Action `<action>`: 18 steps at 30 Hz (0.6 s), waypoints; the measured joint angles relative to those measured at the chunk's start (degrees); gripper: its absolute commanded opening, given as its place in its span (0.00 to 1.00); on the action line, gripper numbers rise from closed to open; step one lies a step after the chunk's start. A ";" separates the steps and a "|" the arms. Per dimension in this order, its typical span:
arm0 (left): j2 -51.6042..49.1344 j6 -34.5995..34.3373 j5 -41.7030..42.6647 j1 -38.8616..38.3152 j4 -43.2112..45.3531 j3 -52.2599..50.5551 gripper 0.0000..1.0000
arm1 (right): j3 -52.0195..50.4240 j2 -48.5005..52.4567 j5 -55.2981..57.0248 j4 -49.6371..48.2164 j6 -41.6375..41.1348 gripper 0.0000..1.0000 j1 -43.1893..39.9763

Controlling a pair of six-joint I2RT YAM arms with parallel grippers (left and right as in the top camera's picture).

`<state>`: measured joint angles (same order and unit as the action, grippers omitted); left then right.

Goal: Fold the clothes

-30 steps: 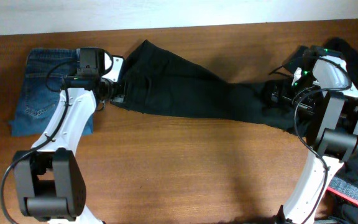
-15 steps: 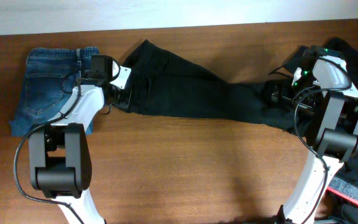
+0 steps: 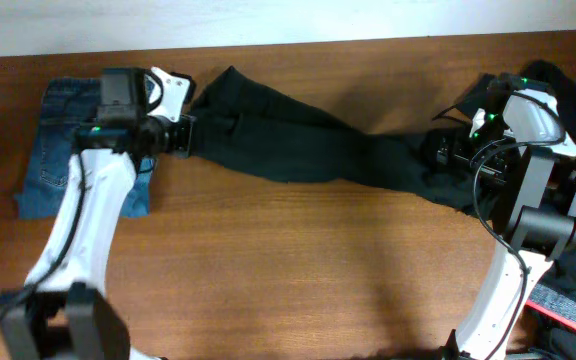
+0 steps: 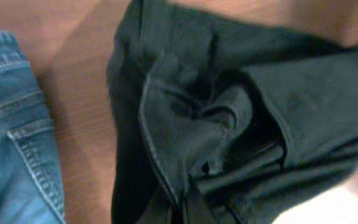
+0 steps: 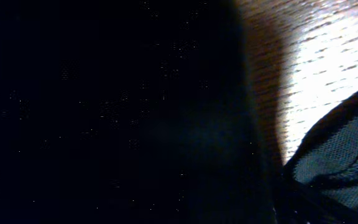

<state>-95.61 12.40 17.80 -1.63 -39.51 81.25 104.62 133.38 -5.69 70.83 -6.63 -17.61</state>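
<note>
One end of the black trousers [image 3: 298, 155] was pinched in the left hand [image 3: 181, 135]; whether the right hand [image 3: 446, 152] gripped the cloth could not be told.

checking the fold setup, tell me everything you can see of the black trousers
The trousers are soft, matte black cloth, stretched in a long band across the far half of the table, waist end left, leg end right. Seams and folds bunch at the waist, where the left tool is shut on them. The jeans lie beside that end, a strip of wood between. The leg end runs under the right tool; whether it grips cannot be told.
</note>
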 measured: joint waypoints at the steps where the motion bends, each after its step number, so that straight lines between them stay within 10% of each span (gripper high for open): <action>1: 0.63 0.00 0.31 0.00 -1.07 0.07 0.00 | 0.00 0.00 0.00 0.00 -0.02 0.99 0.00; 18: 0.48 0.02 0.20 0.44 -4.96 0.09 0.00 | 6.05 -0.04 2.86 6.38 0.13 0.99 -0.24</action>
<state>-95.13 12.43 18.00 -1.19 -44.47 81.34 110.67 133.34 -2.83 77.21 -6.50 -17.85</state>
